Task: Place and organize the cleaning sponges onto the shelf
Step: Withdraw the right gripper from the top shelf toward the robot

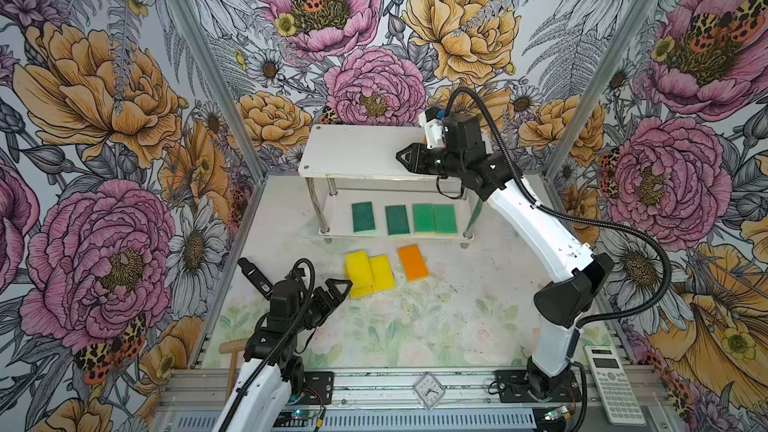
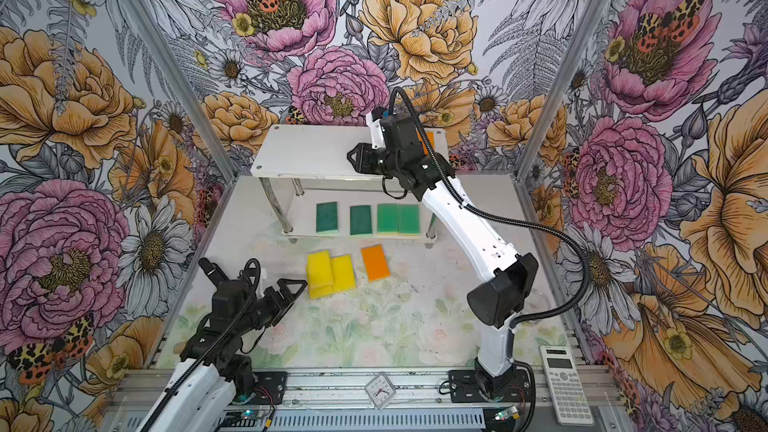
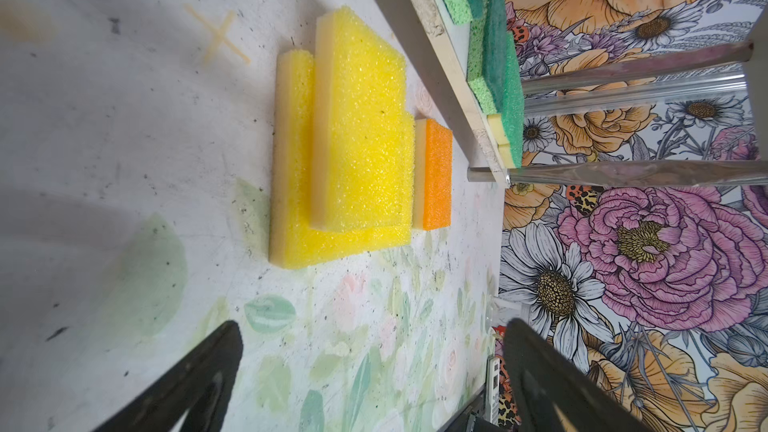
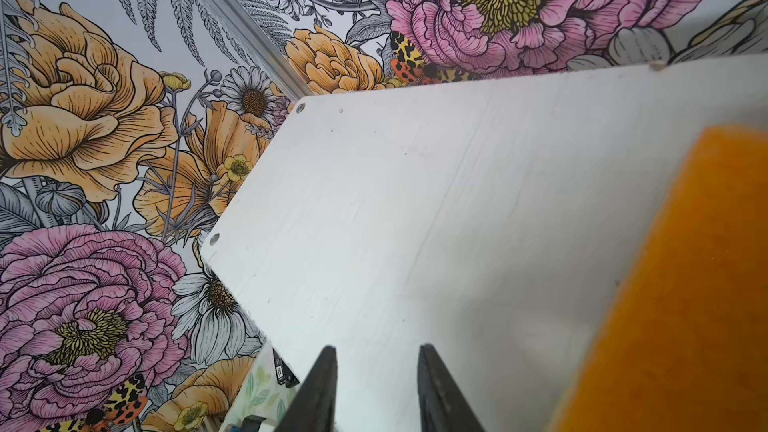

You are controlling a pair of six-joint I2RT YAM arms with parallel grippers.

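Left claw (image 1: 338,289) wide open, empty, yellow sponges (image 1: 368,274) right in front, short ends toward the shelf (image 1: 353,147). Right claw (image 1: 400,157) partly open, empty.

The flat orange rectangular sponge (image 4: 685,284) on the white top board of the chrome-legged shelf (image 4: 415,201) is blurred and cut off by the frame in the right wrist view. In a top view only a sliver of it peeks from behind the white-and-black right arm (image 2: 465,222). The bottom yellow foam sponge (image 1: 360,292) is mostly covered by another. The dial of the small square clock (image 1: 429,390) is too small to read.
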